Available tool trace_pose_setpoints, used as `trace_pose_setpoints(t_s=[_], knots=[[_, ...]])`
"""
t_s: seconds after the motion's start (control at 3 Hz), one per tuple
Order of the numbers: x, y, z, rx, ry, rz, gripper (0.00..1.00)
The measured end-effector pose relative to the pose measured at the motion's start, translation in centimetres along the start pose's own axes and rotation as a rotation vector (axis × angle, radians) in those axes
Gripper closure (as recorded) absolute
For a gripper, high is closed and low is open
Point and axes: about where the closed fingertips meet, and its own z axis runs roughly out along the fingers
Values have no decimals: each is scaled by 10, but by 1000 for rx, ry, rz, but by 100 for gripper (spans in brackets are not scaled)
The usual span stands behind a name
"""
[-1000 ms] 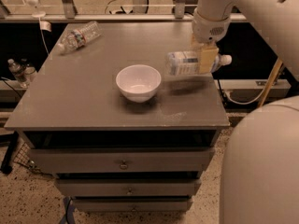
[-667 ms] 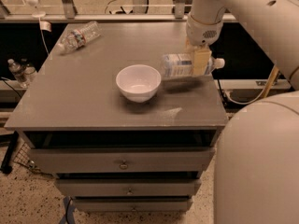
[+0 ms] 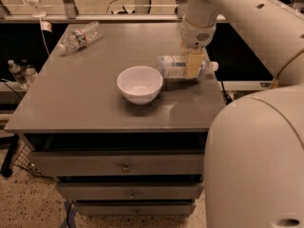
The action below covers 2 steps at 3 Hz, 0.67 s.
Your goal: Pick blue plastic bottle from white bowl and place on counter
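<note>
The blue plastic bottle (image 3: 175, 66) lies sideways in my gripper (image 3: 194, 64), just right of the white bowl (image 3: 139, 83), its white cap pointing right. It hangs low over the grey counter (image 3: 85, 94); I cannot tell whether it touches it. The gripper comes down from above and is shut on the bottle's middle. The bowl is upright and empty near the middle of the counter.
A slimmer clear bottle (image 3: 78, 37) with a small red-blue label lies at the counter's far left corner. The counter's right edge is close to the gripper. Drawers with round knobs (image 3: 125, 167) sit below. My white arm and base (image 3: 256, 160) fill the right side.
The gripper with the bottle has shifted left toward the bowl and a little lower, nearer the counter top.
</note>
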Motion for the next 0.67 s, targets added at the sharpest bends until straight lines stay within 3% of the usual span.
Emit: trace_pose_setpoints(t_s=[0.33,0.67], knots=[[-16,-3,3,-6,-21,-26,100],[-17,-7,6,5,-24,-26,82]])
